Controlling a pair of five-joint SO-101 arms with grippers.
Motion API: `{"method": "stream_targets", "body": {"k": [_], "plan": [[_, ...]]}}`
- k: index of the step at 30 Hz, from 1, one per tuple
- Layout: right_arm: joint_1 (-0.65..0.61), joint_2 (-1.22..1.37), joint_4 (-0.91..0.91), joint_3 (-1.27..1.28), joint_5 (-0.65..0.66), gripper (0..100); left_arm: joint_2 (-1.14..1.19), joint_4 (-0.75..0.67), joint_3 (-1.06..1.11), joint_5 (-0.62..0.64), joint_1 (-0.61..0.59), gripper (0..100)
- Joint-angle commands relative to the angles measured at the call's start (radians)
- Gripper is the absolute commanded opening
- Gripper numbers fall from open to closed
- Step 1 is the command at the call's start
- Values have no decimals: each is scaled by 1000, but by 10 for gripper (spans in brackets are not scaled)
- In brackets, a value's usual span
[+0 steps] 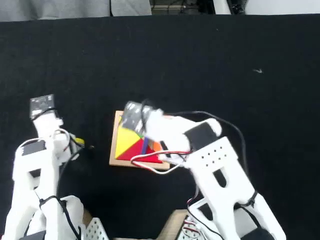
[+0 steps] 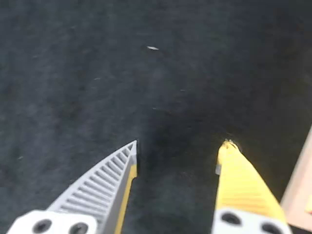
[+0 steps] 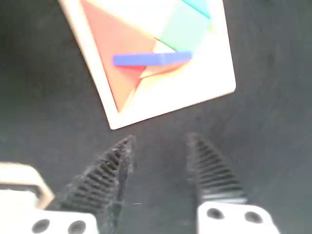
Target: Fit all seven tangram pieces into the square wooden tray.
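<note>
Apparently the tray (image 3: 104, 92), at mid-table, is mostly filled, but the blue piece (image 3: 151, 59) lies on top, not seated. The right gripper (image 3: 160, 138) and left gripper (image 2: 180, 143) hang spread, empty, beside it

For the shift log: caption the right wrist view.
Right gripper, fingers open, beside the tray; a blue piece lies across the other pieces inside.

Tray (image 1: 113, 152) mid-table, pieces (image 1: 129, 140) inside, one seemingly atop the others; left end effector (image 2: 180, 145) just left of it.
</note>
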Motion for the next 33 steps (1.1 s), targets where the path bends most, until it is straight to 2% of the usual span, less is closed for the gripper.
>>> {"method": "stream_targets", "body": {"k": [1, 4, 9, 12, 20, 24, 33], "plan": [[-20, 10, -5, -70, 152, 247, -54, 5, -5, 11, -154, 263], [-20, 65, 14, -99, 236, 247, -68, -3, 12, 11, -236, 263], [-21, 249, 14, -196, 334, 249, -71, -3, 15, 9, -239, 263], [-23, 352, 17, -271, 345, 248, -71, -3, 15, 5, -243, 263], [-133, 555, -38, -355, 410, 247, -71, -3, 15, 3, -237, 263], [-129, 641, -107, -357, 408, 247, -71, -3, 15, 3, -237, 263], [-118, 707, -118, -358, 411, 247, -71, -3, 15, 3, -236, 263]]}}
